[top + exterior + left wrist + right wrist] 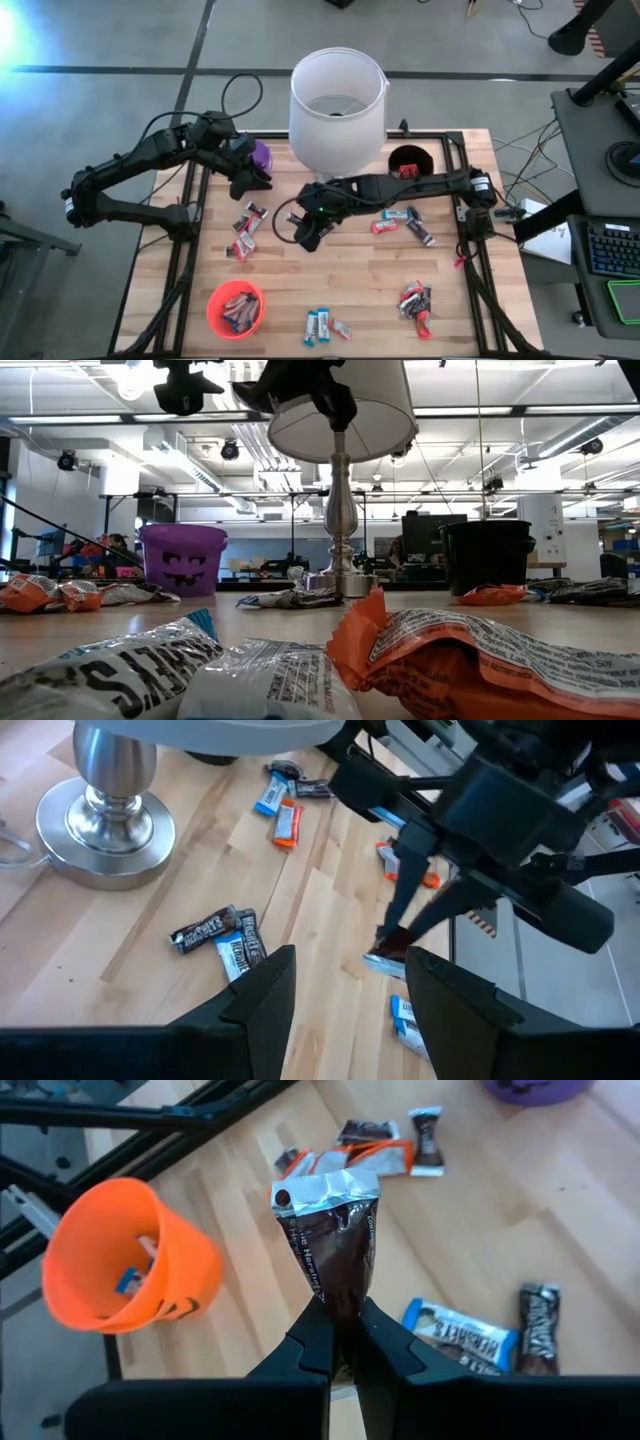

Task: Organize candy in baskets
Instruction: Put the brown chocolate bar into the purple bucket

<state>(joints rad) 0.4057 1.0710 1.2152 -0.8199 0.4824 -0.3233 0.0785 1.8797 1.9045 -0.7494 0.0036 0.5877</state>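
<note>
Two grippers are in my views. My right gripper (340, 1342) has its fingers pinched tight on one end of a dark brown candy bar (330, 1245), which sticks out from the tips, clear of the table. From above, this gripper (308, 232) hangs over the middle of the wooden table (350, 275), its arm reaching in from the right edge. My left gripper (345, 990) has its fingers spread with nothing between them; from above it (250, 180) sits near the back left, just beside the purple basket (262, 153).

Beyond the held bar, the orange basket (120, 1260) stands on the table near the front left corner and already has a few bars inside. A black basket (407, 160) sits at the back right. Between the purple and black baskets stands a lamp with a white shade (337, 100) on a metal base (105, 820).

Loose candy lies in several groups on the wood: a cluster left of centre (245, 232), a row right of centre (405, 220), a few at the front centre (322, 325), and a pile near the front right (415, 302).
</note>
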